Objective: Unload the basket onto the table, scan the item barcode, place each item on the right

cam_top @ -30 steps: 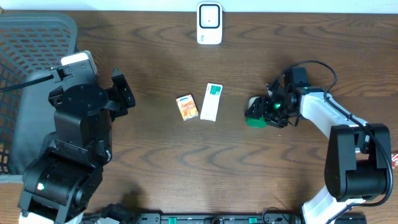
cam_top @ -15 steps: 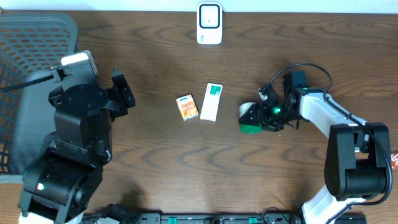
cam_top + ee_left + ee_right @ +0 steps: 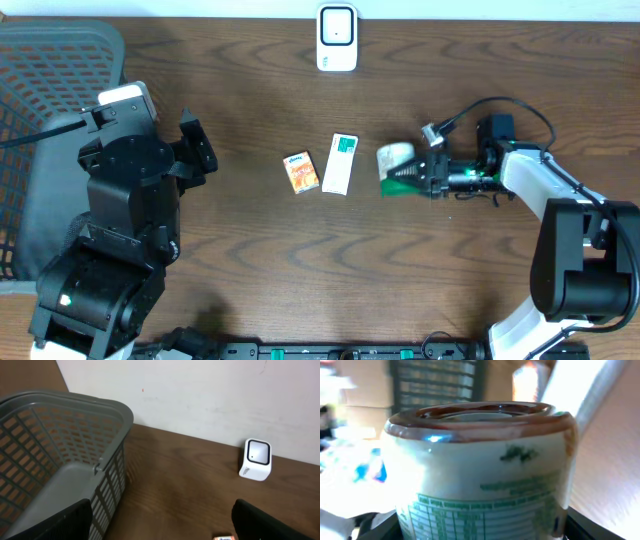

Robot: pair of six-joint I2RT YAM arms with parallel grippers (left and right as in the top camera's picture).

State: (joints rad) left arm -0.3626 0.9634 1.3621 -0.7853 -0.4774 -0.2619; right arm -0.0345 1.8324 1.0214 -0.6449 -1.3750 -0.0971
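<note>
My right gripper (image 3: 412,172) is shut on a white tub with green print (image 3: 397,160), held on its side just right of the table's middle. In the right wrist view the tub (image 3: 480,475) fills the frame, brown rim up, a printed table facing the camera, and dark fingers (image 3: 592,527) show at its lower corners. The white scanner (image 3: 337,38) stands at the back edge, and shows as the scanner (image 3: 256,459) in the left wrist view too. My left gripper (image 3: 160,532) is open and empty, hanging over the table's left part.
A small orange packet (image 3: 300,172) and a white-and-green box (image 3: 341,163) lie side by side mid-table, just left of the tub. A grey plastic basket (image 3: 40,110) stands at the left edge, close to the left arm.
The right gripper has swung the tub up and away from the front, a little toward the white-and-green box, and now points left. The left arm has not moved.
</note>
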